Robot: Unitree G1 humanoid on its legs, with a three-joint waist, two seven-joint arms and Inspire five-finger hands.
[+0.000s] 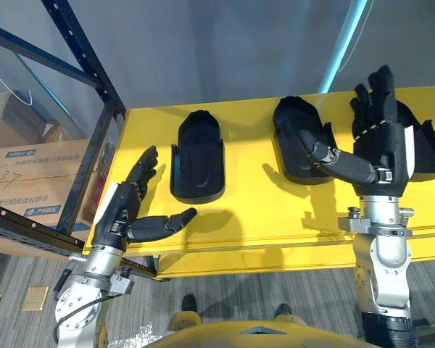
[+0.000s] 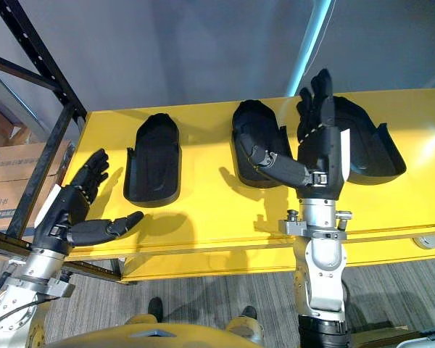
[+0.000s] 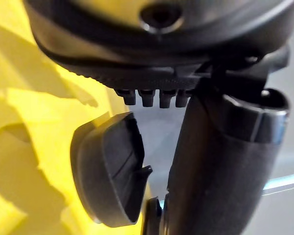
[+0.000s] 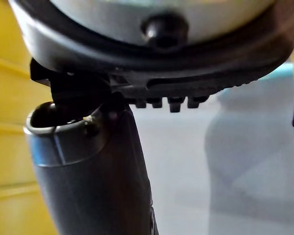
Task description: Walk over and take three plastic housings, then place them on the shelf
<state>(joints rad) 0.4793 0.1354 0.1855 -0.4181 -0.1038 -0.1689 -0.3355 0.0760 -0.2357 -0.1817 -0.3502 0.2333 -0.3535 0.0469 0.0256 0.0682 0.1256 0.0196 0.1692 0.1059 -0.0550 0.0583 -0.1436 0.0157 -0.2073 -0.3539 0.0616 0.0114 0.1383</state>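
Black moulded plastic housings (image 1: 197, 156) sit three abreast on the yellow table (image 1: 246, 210); we hold our left hand (image 1: 123, 209) spread at eight o'clock and our right hand (image 1: 377, 141) spread at three o'clock.

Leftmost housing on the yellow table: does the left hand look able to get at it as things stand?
Probably yes. The left hand is open just beside the leftmost housing, and nothing stands on the yellow table between them.
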